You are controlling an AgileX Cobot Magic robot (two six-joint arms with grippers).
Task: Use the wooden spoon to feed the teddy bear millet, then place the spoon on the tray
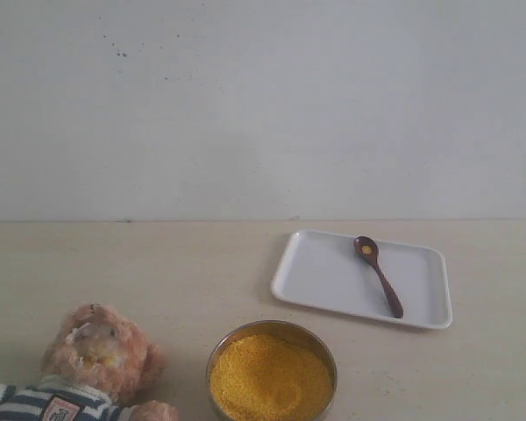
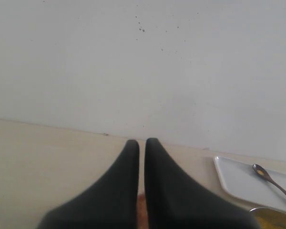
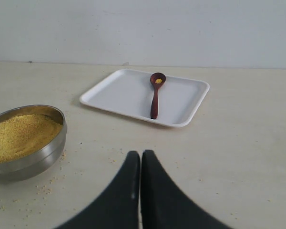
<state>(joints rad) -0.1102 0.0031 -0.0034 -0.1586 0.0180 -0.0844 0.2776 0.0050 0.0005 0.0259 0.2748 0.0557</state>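
Observation:
The wooden spoon (image 1: 379, 275) lies on the white tray (image 1: 316, 272), a few yellow grains in its bowl; the right wrist view shows the spoon (image 3: 155, 95) and tray (image 3: 114, 93) too. Millet (image 1: 270, 379) fills a round metal bowl (image 1: 272, 331) at the front. The teddy bear (image 1: 96, 355) lies at the front left, yellow grains on its muzzle. Neither arm appears in the exterior view. My left gripper (image 2: 141, 142) is shut and empty above the table, with a sliver of brown fur under its fingers. My right gripper (image 3: 141, 153) is shut and empty, short of the tray.
A pale wall (image 1: 263, 105) stands behind the beige table (image 1: 158, 263). Loose grains (image 3: 52, 179) are scattered on the table beside the metal bowl (image 3: 26, 143). The tray's corner and spoon tip show in the left wrist view (image 2: 238, 181).

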